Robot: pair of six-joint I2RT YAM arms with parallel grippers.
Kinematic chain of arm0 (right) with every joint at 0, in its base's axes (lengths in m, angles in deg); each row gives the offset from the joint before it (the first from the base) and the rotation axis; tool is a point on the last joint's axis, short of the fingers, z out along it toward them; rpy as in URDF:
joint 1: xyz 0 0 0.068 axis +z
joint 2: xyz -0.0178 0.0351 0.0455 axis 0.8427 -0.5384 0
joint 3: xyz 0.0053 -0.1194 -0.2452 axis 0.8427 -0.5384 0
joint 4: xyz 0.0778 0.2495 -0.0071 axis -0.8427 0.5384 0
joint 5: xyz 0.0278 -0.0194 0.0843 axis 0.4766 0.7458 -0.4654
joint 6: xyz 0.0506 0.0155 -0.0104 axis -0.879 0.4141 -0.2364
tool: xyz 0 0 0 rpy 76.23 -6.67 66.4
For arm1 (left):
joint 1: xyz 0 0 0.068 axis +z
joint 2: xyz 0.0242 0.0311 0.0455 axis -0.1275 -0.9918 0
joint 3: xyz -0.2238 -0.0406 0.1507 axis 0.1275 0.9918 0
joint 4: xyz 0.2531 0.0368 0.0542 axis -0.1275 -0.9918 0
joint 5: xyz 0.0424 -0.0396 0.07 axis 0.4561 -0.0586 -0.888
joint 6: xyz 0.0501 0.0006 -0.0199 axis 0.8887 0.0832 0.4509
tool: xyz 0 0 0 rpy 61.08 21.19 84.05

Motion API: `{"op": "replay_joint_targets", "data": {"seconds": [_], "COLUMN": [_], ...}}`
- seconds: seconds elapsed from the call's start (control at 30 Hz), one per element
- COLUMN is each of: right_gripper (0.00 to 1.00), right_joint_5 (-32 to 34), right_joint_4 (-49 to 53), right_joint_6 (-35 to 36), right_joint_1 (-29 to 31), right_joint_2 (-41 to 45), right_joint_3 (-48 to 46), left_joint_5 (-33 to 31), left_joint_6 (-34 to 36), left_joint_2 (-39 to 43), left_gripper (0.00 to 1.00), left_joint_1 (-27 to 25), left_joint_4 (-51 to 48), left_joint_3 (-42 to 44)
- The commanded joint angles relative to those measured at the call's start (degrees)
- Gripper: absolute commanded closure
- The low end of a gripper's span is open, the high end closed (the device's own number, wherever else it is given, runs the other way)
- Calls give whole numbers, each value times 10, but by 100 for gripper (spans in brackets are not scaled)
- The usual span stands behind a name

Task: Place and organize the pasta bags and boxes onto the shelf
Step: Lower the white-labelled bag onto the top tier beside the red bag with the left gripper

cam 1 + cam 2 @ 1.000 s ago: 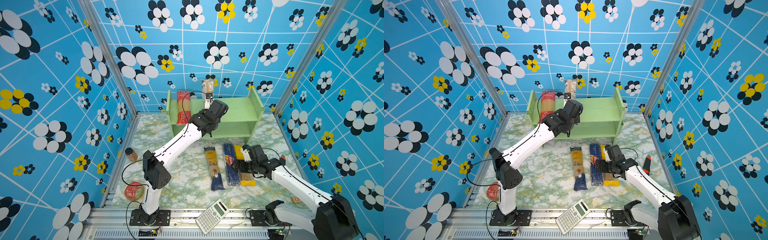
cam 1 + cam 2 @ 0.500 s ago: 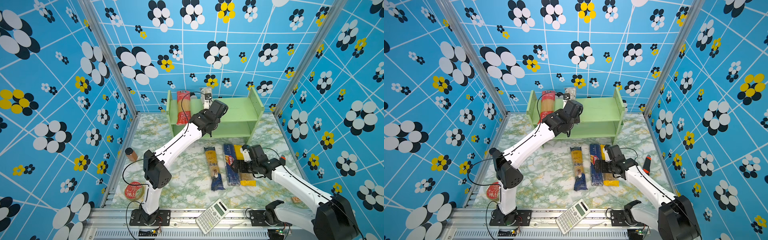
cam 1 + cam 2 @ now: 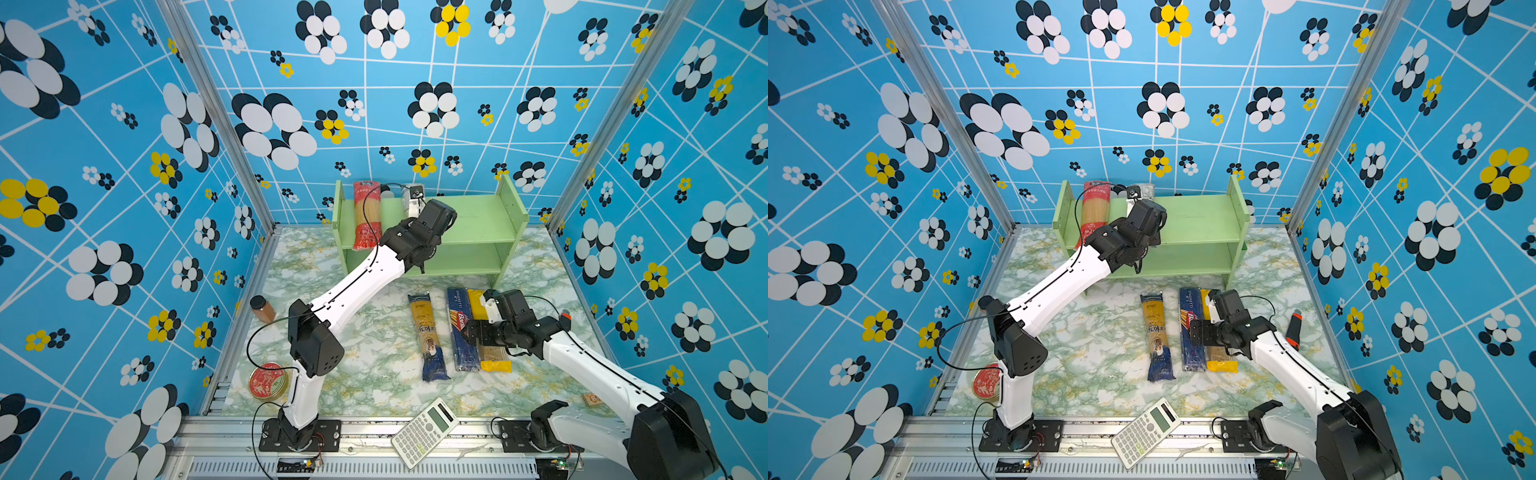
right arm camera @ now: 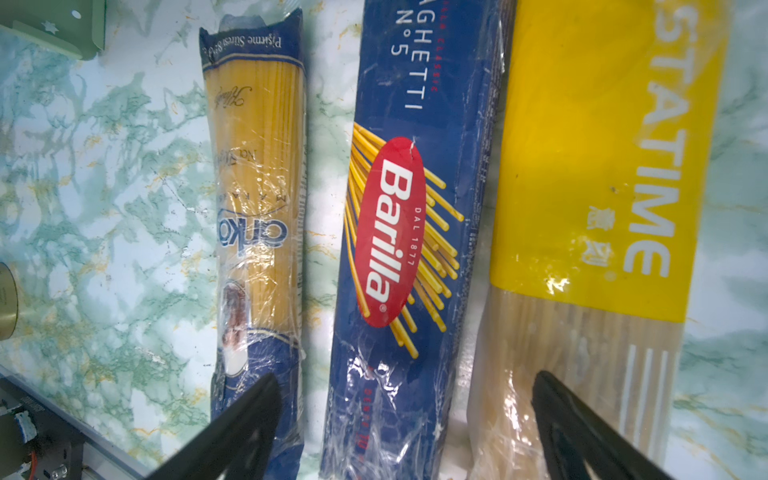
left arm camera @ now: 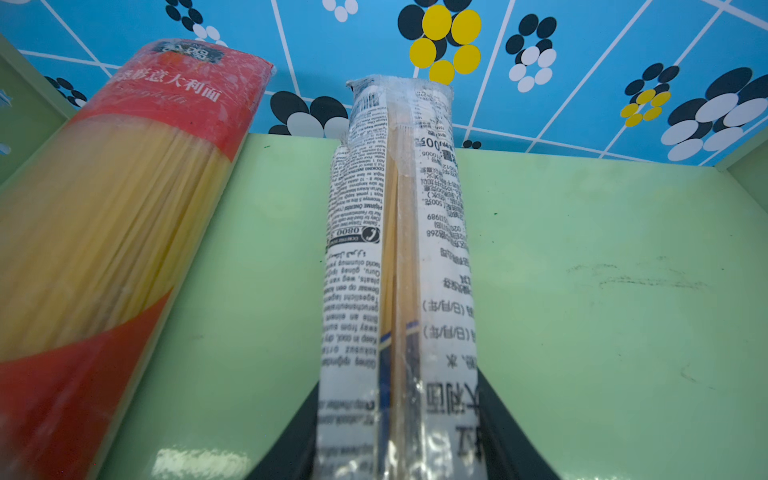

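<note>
The clear/navy bag (image 5: pixel 395 249) lies on the top tier of the shelf (image 5: pixel 582 249), the left fingers (image 5: pixel 498 424) narrow about its near end (gripping or not, I cannot tell). Retreating before release could drag it off. The right fingers (image 4: pixel 241 415) gape wide above the Barilla box (image 4: pixel 407 228).

The shelf (image 3: pixel 478 216) is pale green. The surface (image 3: pixel 374 353) is green-white marble. The Barilla box (image 4: pixel 415 249) is navy with a red oval.

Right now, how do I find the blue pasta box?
In front of the green shelf lie three long packs. Between the yellow-navy bag and the yellow bag is the dark blue box, the only one with a red oval.
</note>
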Motion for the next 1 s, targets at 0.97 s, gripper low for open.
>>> {"op": "replay_joint_targets", "data": {"seconds": [0.97], "right_gripper": [3], "right_joint_5": [-3], "right_joint_4": [9], "right_joint_6": [3], "right_joint_1": [4], "right_joint_2": [10], "right_joint_3": [1], "left_joint_5": [-6], "left_joint_6": [35], "left_joint_2": [122], "left_gripper": [23], "left_joint_1": [-14], "left_joint_4": [131], "left_joint_3": [99]}}
